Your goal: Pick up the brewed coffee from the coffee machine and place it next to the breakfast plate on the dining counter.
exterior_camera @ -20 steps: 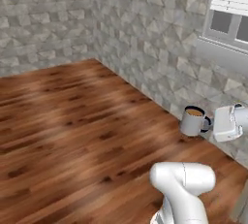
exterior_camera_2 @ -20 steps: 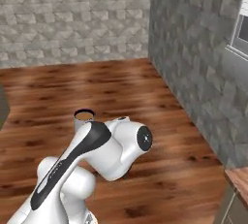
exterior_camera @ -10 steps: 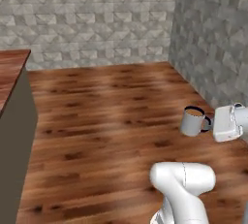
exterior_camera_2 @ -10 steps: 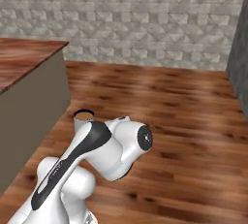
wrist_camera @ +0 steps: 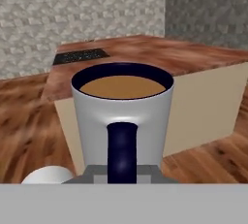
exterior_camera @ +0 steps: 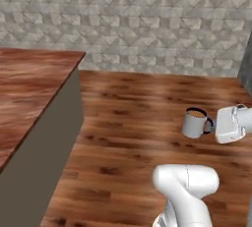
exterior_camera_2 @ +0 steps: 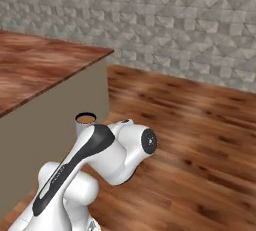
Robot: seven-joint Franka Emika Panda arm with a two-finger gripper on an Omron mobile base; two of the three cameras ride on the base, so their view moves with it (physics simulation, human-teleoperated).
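End effector (exterior_camera: 212, 126) clamped on the dark handle of the brewed coffee (exterior_camera: 195, 123), and the mug rides upright out in the open air above the wooden floor (exterior_camera: 142, 108), brown liquid near the rim. From the hand view the handle faces the camera and the coffee's surface looks level. Over on the left, the dining counter (exterior_camera: 29, 83) comes into frame, reddish wood top on a grey side panel, with the black cooktop (wrist_camera: 80, 56) set into it further along. The mug sits well apart from that bench, so by my reading this is the carry leg of the job.

To do it well, I'd say keep the cup level and the travel smooth, because a full mug will slop if the wrist rolls. Lift clear of the bench edge before crossing it, then look for the plate, which I can't spot from here, and set the mug down just beside it, not on it.

Count: one mug, one end effector, one bench, one cooktop.
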